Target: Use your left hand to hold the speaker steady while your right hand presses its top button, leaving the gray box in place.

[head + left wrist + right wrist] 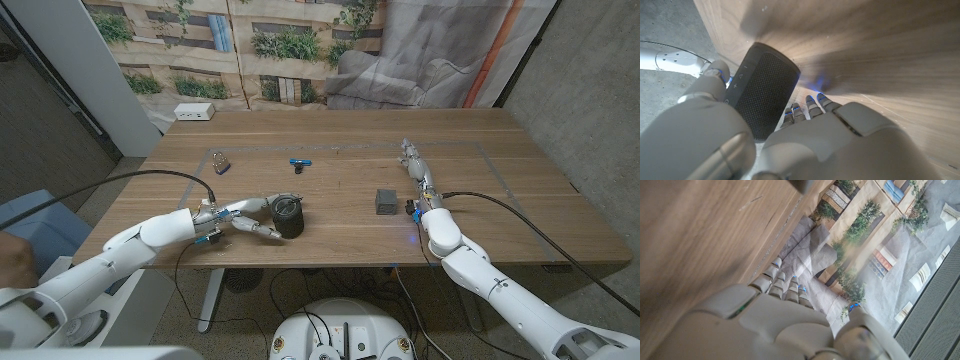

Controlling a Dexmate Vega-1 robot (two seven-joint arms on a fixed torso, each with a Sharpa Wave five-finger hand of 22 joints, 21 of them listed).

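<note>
The dark cylindrical speaker [288,217] stands upright near the table's front edge, left of centre. My left hand [235,216] reaches it from the left, one finger against its upper side and another along its base. In the left wrist view the speaker [762,92] sits between the thumb and the fingers [810,104] of my left hand [790,145], which is open. The small gray box [387,202] stands to the speaker's right. Beyond the box my right hand [413,163] hovers with fingers stretched away from me, holding nothing. The right hand [770,315] points past the table's edge.
A blue object [300,164] and a small metallic item [219,162] lie mid-table behind the speaker. A white box [194,112] sits at the far left corner. Bare wood [340,225] separates speaker and gray box.
</note>
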